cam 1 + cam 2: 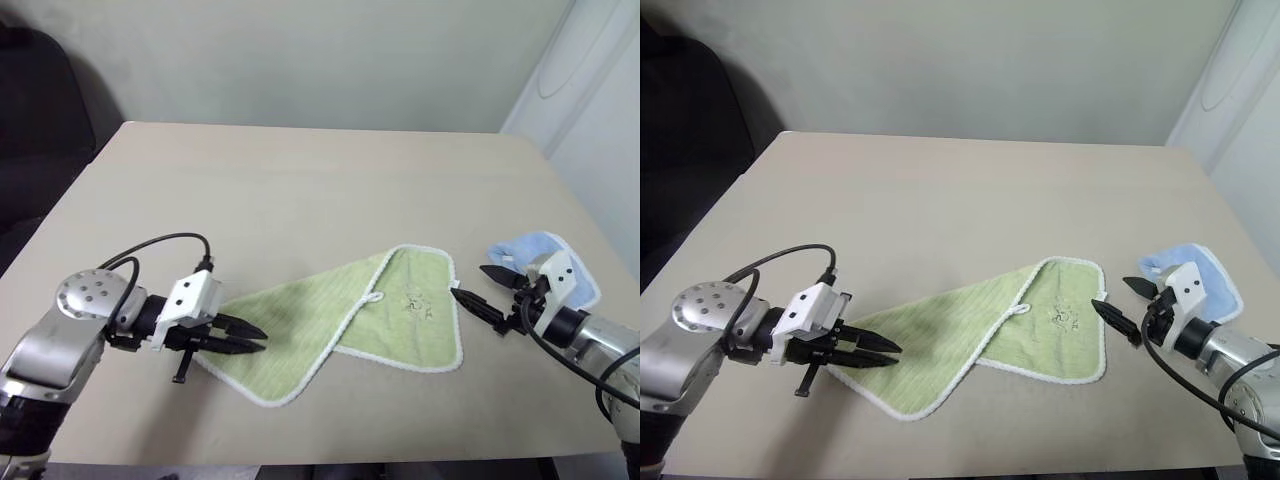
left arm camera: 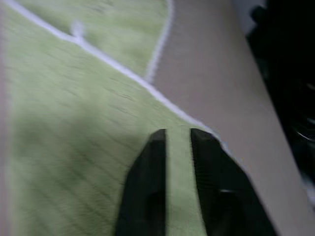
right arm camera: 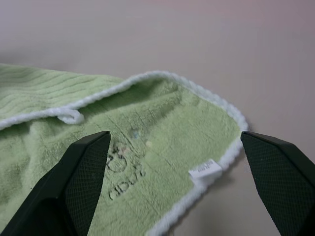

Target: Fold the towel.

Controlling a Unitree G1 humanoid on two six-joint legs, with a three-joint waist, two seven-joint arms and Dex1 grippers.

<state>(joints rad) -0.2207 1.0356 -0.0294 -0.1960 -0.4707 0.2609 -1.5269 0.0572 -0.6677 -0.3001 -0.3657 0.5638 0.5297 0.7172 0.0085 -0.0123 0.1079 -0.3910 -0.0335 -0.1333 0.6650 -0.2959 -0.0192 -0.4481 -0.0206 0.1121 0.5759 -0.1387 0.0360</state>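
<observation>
On the beige counter the green towel lies partly folded, its left flap under the slightly parted, empty left claw, while the wide-open right claw waits beside the right edge, likely to pinch that edge next.

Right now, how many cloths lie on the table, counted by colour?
Light green towel: 1
Light blue cloth: 1
Total: 2 cloths on the table
</observation>
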